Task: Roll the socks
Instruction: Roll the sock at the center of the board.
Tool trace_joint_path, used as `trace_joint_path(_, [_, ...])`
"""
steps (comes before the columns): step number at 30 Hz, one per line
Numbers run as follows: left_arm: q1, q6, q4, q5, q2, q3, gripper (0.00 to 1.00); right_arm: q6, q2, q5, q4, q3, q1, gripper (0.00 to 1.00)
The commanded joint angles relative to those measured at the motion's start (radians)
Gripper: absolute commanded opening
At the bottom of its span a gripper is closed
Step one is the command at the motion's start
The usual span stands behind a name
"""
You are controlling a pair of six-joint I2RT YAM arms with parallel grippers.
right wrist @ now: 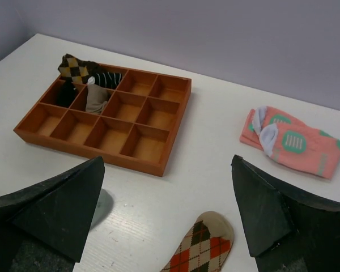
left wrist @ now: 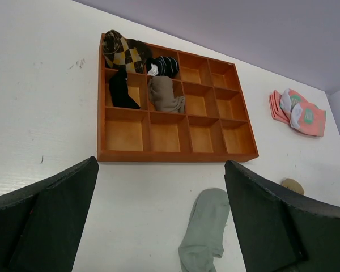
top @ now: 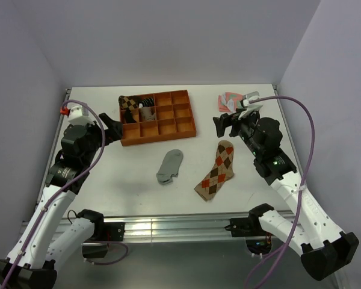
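Mid-left and mid-right, jaws spread wide, empty: left gripper (top: 113, 128), right gripper (top: 226, 124). Centre, flat, apart: grey sock (top: 169, 167), argyle sock (top: 216, 172).

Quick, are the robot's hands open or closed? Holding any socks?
Left gripper: fingers open, holding nothing.
Right gripper: fingers open, holding nothing.

- The white table (top: 108, 180) carried four things, all apart from one another.
- An orange compartment tray (top: 158, 139) sat by the far edge, left of centre.
- A grey sock (top: 170, 166) lay flat mid-table.
- A tan argyle sock (top: 216, 171) lay beside it, toward the right edge.
- Pink-and-green socks (top: 228, 100) lay stacked near the far right corner.
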Motion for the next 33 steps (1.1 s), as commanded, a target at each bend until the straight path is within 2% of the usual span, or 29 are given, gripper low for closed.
trace_joint_path(1, [0.004, 0.025, 0.041, 0.003, -0.007, 0.002, 0.99, -0.035, -0.018, -0.025, 0.003, 0.027, -0.014, 1.00])
trace_joint_path(6, [0.004, 0.024, 0.038, 0.019, -0.002, 0.007, 1.00, -0.058, 0.052, -0.063, -0.065, 0.062, -0.023, 1.00])
trace_joint_path(10, [0.004, 0.024, 0.041, 0.028, -0.007, 0.006, 0.99, -0.067, 0.143, -0.160, -0.122, 0.130, -0.020, 0.87])
trace_joint_path(12, [0.004, 0.024, 0.042, 0.025, -0.008, 0.004, 1.00, -0.076, 0.215, -0.198, -0.141, 0.151, -0.005, 0.83])
trace_joint_path(15, [0.004, 0.022, 0.038, 0.022, -0.002, 0.007, 0.99, -0.130, 0.345, -0.165, -0.179, 0.190, 0.116, 0.76])
trace_joint_path(16, [0.004, 0.022, 0.038, 0.020, -0.001, 0.007, 1.00, -0.142, 0.379, -0.134, -0.182, 0.200, 0.200, 0.74])
trace_joint_path(19, [0.004, 0.022, 0.033, 0.010, -0.008, 0.009, 1.00, -0.177, 0.503, -0.106, -0.181, 0.216, 0.337, 0.67])
trace_joint_path(22, [0.004, 0.019, 0.030, -0.016, -0.021, 0.005, 0.99, -0.194, 0.597, -0.108, -0.188, 0.222, 0.414, 0.60])
trace_joint_path(27, [0.004, 0.011, 0.021, -0.044, -0.041, 0.010, 1.00, -0.237, 0.694, -0.039, -0.179, 0.202, 0.582, 0.59])
trace_joint_path(33, [0.004, 0.013, 0.028, -0.050, -0.056, 0.004, 0.99, -0.277, 0.793, -0.011, -0.200, 0.242, 0.684, 0.59])
